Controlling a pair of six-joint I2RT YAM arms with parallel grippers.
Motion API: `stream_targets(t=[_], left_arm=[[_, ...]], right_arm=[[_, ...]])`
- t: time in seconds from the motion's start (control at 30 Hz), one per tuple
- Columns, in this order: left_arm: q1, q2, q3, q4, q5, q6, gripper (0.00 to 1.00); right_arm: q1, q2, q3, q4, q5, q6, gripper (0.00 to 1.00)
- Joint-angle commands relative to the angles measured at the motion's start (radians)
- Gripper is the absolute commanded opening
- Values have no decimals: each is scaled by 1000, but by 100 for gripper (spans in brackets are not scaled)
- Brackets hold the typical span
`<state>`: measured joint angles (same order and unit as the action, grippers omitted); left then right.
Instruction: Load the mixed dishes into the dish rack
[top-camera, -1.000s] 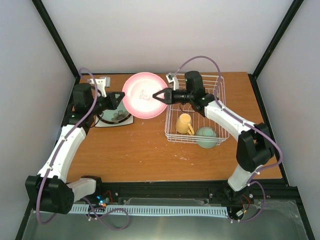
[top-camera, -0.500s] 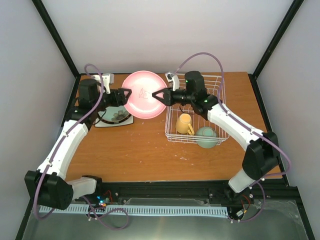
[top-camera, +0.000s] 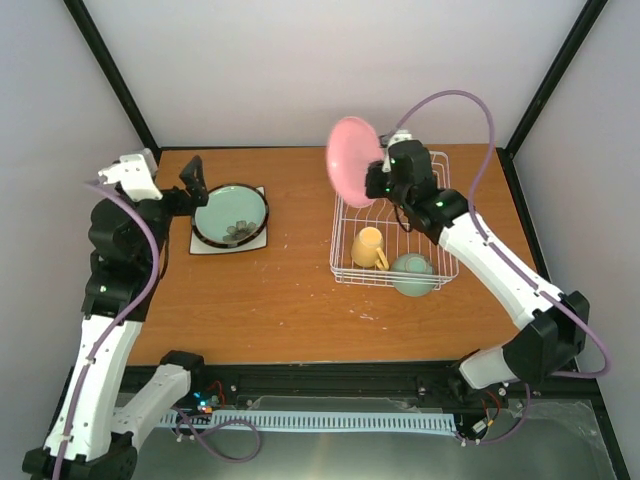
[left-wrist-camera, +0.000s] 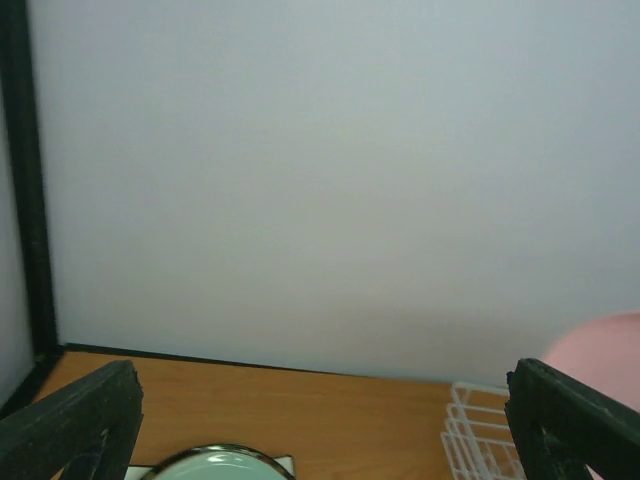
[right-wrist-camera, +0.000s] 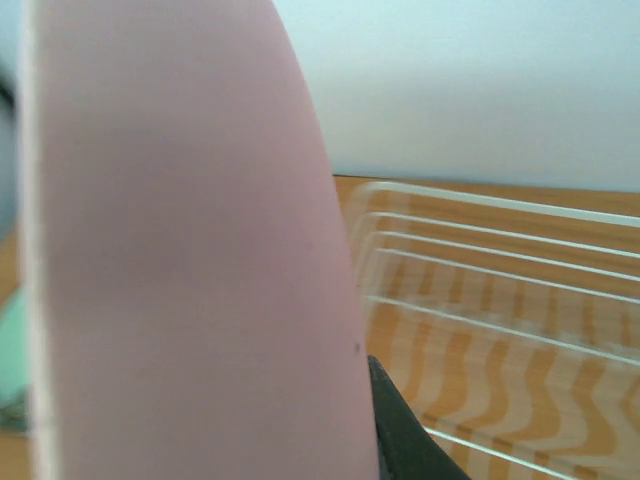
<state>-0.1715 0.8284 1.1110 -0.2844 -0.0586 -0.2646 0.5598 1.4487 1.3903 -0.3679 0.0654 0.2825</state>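
Right pincer (top-camera: 378, 178): pinching the pink plate (top-camera: 351, 160) by its rim; in the wrist view a dark finger shows under the plate's edge.
Pink plate: in the air, upper middle of the overhead frame, over the rack's upper-left corner. It is tipped up on edge, face toward frame left.
Why so held: likely so the edge can drop between prongs. A flat plate would not enter a slot.
Rack (top-camera: 440, 165): right of centre on the desk (top-camera: 280, 300). Its upper half is bare wire and looks like the place to aim for.
In the rack: mug (top-camera: 368, 247) lying at the lower left, bowl (top-camera: 412, 273) at the lower right, rim on the lower rail.
Obstruction: both fill the lower end, so the plate must go above them; the mug sits nearest the descent line.
Left pincer (top-camera: 192, 180): spread and holding nothing, at the upper left beside the stack; its wrist view shows both fingers wide apart.
Stack: green plate (top-camera: 231, 213) with a dark rim (top-camera: 201, 229), on the square plate (top-camera: 198, 246). A dark mark sits on the green plate; what it is, cannot tell.
Left to load: those two, by my reckoning.
Risk: a one-point grip on the rim may let the plate swing as it lowers.
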Motion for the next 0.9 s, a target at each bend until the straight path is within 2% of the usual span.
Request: stream_targets(t=[0.0, 0.1, 0.27, 0.57, 0.87], left_arm=[[-2, -24, -51, -10, -151, 69, 100], [-2, -17, -71, -26, -165, 72, 100], [-2, 14, -85, -33, -155, 68, 100], [-2, 31, -105, -26, -178, 96, 100], [-2, 47, -128, -6, -185, 101, 100]], right_arm=[[-52, -90, -4, -126, 539, -6, 3], [-87, -124, -45, -163, 710, 13, 3], [-164, -142, -103, -217, 791, 90, 3], [-261, -112, -171, -164, 715, 100, 3], [-304, -37, -191, -86, 595, 64, 3]])
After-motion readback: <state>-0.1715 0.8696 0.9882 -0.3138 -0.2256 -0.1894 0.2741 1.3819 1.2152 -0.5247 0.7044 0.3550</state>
